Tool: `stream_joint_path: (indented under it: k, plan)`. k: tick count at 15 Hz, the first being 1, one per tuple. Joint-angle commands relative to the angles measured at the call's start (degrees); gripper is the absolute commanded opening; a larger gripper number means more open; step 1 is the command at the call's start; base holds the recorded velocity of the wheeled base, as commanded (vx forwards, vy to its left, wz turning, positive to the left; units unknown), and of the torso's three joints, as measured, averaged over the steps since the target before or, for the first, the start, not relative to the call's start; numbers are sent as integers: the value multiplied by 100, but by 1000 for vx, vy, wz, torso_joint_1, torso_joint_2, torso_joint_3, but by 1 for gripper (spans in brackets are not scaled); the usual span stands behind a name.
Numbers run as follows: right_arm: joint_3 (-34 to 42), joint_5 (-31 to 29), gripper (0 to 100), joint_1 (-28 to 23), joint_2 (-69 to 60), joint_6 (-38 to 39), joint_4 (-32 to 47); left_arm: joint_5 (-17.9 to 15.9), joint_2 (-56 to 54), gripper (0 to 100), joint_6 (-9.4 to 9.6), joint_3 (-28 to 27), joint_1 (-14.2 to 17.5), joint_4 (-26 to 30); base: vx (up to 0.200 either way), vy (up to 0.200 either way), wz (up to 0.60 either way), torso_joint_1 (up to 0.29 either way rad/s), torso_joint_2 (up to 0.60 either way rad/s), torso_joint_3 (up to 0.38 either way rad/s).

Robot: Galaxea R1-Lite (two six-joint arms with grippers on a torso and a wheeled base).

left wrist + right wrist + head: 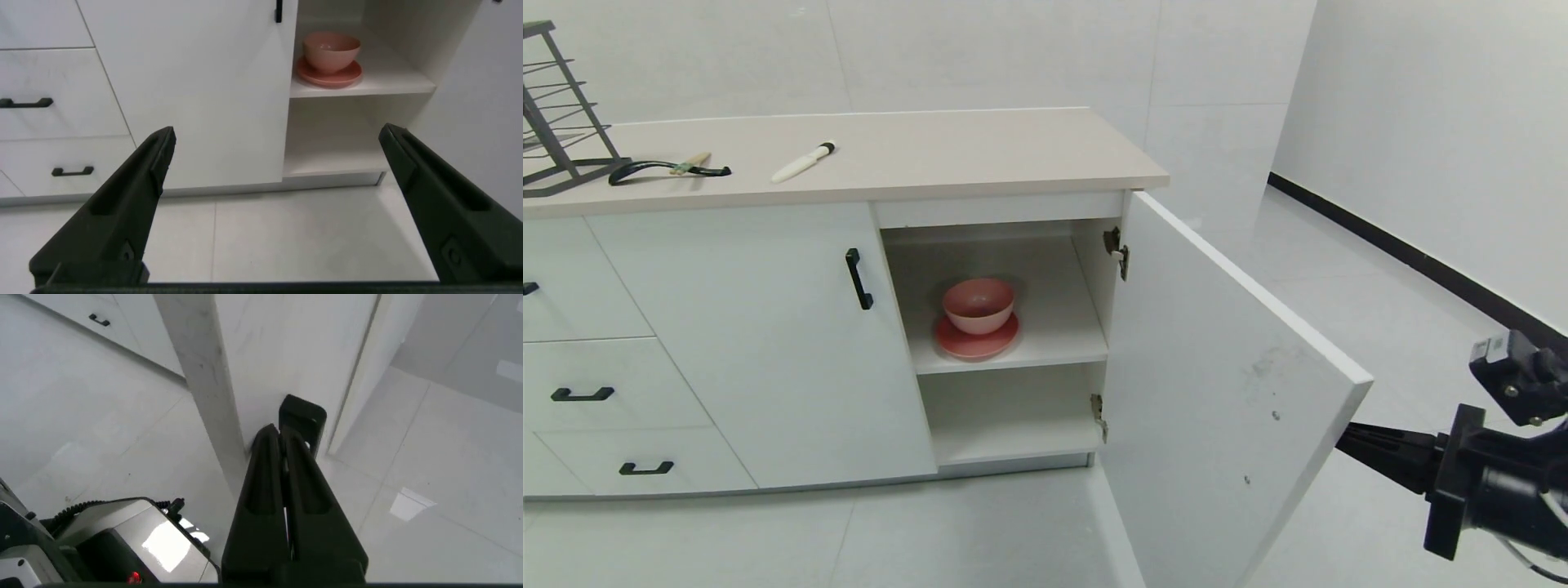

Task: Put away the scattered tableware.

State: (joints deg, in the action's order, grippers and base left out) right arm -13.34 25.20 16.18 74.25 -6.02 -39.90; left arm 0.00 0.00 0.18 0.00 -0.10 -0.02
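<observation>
A pink bowl [978, 305] sits on a red plate [977, 338] on the middle shelf of the open cabinet; the bowl [331, 51] and plate [329, 75] also show in the left wrist view. My left gripper [278, 135] is open and holds nothing, low above the floor and facing the cabinet from some distance. My right arm [1462, 474] is behind the open cabinet door [1217, 392]. My right gripper [278, 434] is shut, its tips at the outer face of the door beside its black handle [302, 418].
On the countertop [980, 155] lie a white knife [803, 162] and a black utensil with a wooden handle [662, 170], next to a dark wire rack [556, 114]. Drawers [584, 392] and a closed door [768, 343] are to the left. The open door swings out over the floor.
</observation>
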Motion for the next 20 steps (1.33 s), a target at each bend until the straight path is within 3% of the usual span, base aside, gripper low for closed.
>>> stream_joint_path:
  k: [1,20]
  plan:
    - [-20,11,0,298,-16,-4,-9,0,9,100,-1,0,1,-6,0,0,0,0,0,0]
    - [-1101,-24,0,1309,951,5,-123,0,9,100,-45,0,1,-6,0,0,0,0,0,0]
